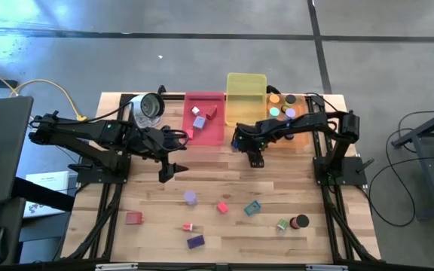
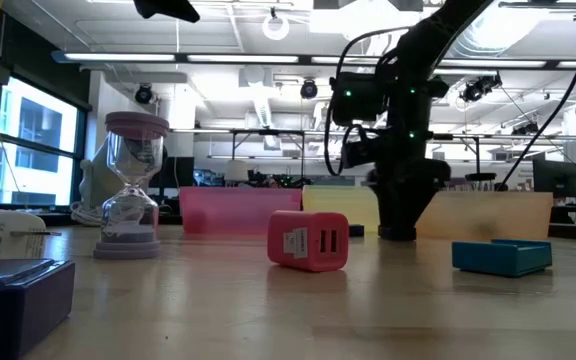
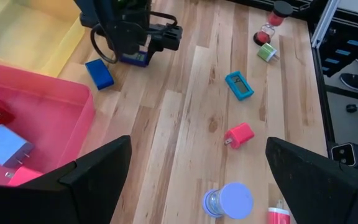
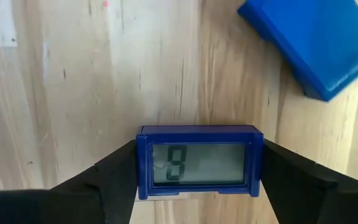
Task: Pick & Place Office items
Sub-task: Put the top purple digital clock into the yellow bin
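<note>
Just below the yellow tray (image 1: pixel 246 94), centre of the high view, our right gripper (image 1: pixel 254 155) straddles a small blue clock (image 4: pixel 197 163); its fingers touch both short ends, so its long axis spans the jaws. We judge lifting comes next, while our left gripper (image 1: pixel 173 154) waits spread wide at middle left.

Robotics lab or open workshop hall, exposed ceiling ducts (image 2: pixel 268 95) and strip lights (image 2: pixel 218 60), grey concrete floor (image 1: pixel 202 53), wooden bench (image 1: pixel 224 226) on a frame, loose cables (image 1: pixel 405 177), large windows (image 2: pixel 28 140).
</note>
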Controlling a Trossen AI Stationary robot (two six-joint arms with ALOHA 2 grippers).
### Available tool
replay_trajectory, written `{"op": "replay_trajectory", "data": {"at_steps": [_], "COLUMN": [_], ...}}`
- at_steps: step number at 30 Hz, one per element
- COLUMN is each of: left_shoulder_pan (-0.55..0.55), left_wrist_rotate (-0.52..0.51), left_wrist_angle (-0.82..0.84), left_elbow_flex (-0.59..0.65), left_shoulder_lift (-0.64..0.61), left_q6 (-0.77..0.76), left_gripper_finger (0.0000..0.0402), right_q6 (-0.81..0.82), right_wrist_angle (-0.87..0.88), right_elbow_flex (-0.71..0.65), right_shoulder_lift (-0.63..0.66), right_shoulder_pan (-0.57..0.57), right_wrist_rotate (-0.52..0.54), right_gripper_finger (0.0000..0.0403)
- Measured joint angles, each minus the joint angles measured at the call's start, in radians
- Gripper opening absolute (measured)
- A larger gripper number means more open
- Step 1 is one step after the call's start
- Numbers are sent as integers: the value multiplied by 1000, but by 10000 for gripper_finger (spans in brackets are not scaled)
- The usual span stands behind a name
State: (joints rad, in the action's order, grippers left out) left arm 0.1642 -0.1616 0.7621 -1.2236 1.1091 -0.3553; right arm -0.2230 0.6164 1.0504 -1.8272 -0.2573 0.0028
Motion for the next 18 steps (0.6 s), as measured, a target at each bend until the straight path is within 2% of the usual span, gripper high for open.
{"op": "replay_trajectory", "data": {"at_steps": [10,18], "left_shoulder_pan": [0,16], "left_wrist_rotate": [0,3], "left_wrist_angle": [1,1], "left_elbow_flex": [0,0], "left_shoulder_lift": [0,0], "left_q6": [0,2], "left_gripper_finger": [363,363], "right_q6": [89,64], "right_wrist_angle": [90,191], "right_elbow_flex": [48,187], "right_shoulder_lift": [92,161], "right_shoulder_pan": [67,72], "right_wrist_rotate": [69,158], "right_gripper_finger": [274,274]}}
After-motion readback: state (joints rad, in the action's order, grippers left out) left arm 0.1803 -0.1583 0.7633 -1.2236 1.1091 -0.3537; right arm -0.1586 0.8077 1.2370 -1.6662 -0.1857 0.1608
